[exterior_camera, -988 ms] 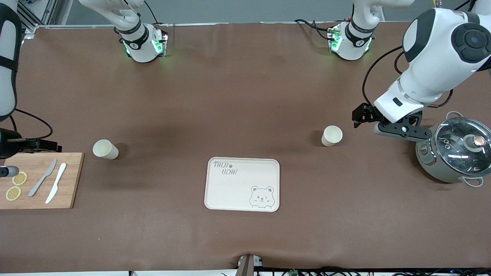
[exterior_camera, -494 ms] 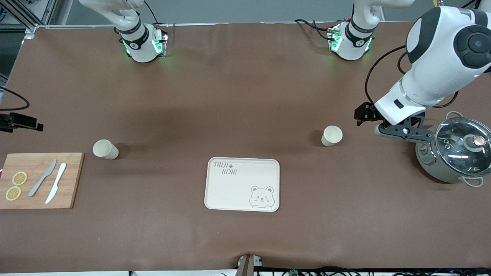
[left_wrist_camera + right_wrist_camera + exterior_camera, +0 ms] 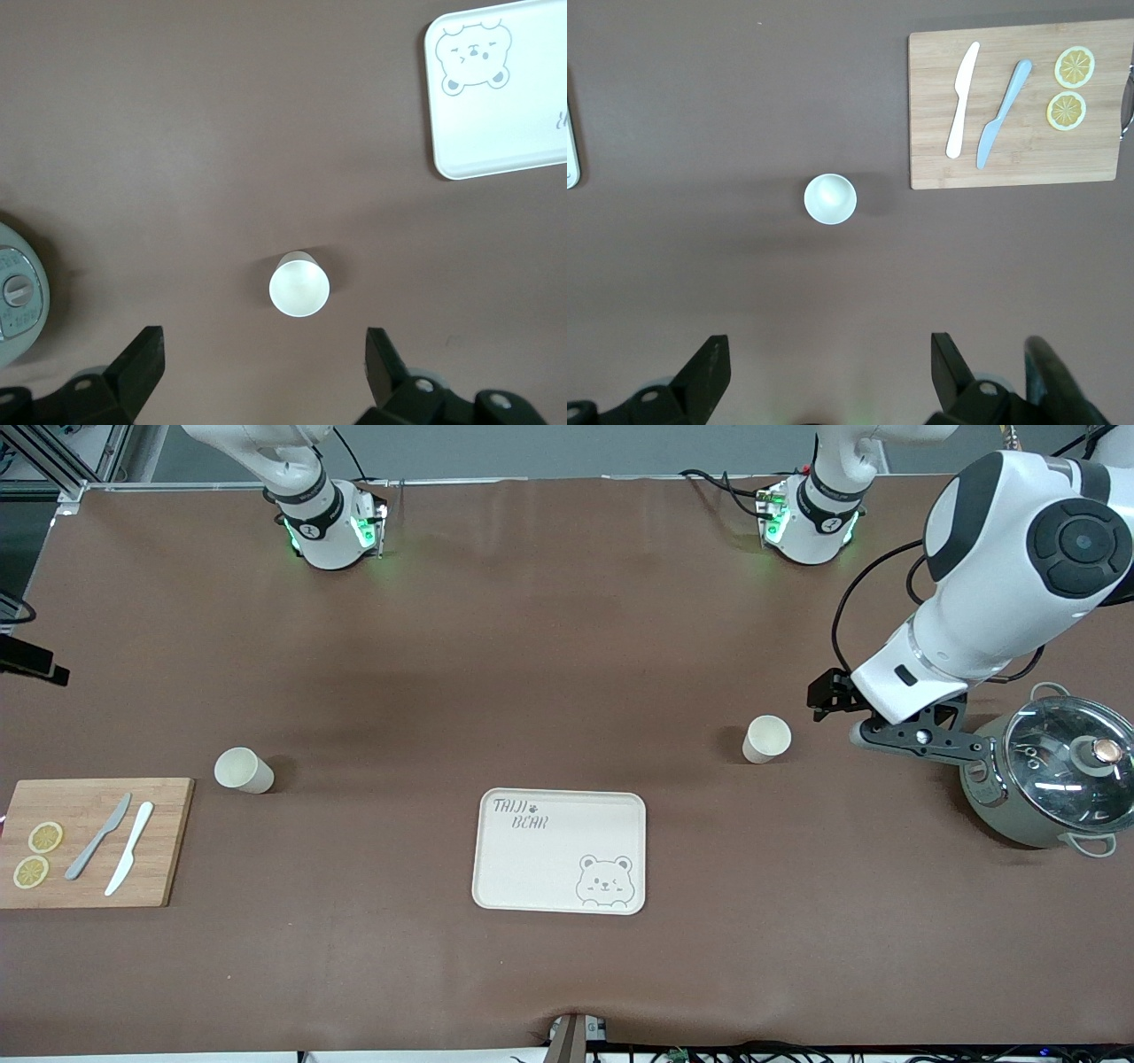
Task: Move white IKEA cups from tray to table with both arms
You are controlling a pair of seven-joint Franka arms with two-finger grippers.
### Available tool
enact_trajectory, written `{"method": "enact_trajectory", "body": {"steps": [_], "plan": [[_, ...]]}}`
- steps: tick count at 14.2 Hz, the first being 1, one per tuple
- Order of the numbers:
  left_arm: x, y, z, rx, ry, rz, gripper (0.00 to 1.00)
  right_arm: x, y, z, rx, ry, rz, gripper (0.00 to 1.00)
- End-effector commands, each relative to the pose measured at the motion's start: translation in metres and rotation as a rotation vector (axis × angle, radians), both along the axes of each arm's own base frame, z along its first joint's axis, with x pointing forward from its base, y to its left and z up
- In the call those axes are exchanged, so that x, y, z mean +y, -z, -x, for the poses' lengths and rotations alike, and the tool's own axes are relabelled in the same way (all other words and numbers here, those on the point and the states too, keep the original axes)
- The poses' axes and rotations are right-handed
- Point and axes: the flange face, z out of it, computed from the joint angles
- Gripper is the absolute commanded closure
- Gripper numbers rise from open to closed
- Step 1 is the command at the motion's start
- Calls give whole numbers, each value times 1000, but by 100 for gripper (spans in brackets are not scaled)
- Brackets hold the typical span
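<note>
The front view looks down from high across the brown table (image 3: 567, 691) toward both bases. Each wrist view faces straight down from well above. The left wrist and front views share one small cream-white cup (image 3: 299, 285) (image 3: 766, 739) and the cream bear-printed tray (image 3: 496, 88) (image 3: 560, 850); the right wrist and front views share the bamboo cutting board (image 3: 1014, 106) (image 3: 89, 841).

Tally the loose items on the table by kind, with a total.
White cups: 2
Tray: 1
Cutting board: 1
Knives: 2
Lemon slices: 2
Lidded pot: 1
Total: 9
</note>
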Motion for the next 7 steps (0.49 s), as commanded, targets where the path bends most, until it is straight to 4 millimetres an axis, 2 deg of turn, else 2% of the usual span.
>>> {"method": "enact_trajectory", "body": {"steps": [1,4,7], "plan": [[-12,-11,2,-5,2,-8,0,14,-16,31,-23,-9,14,0],[-14,-14,4,-8,-24,-7,0,29,-41,47,-58,-29,10,0],[-14,-14,5,-2,-34,-9,0,32,-47,54,-64,-34,9,0]]}}
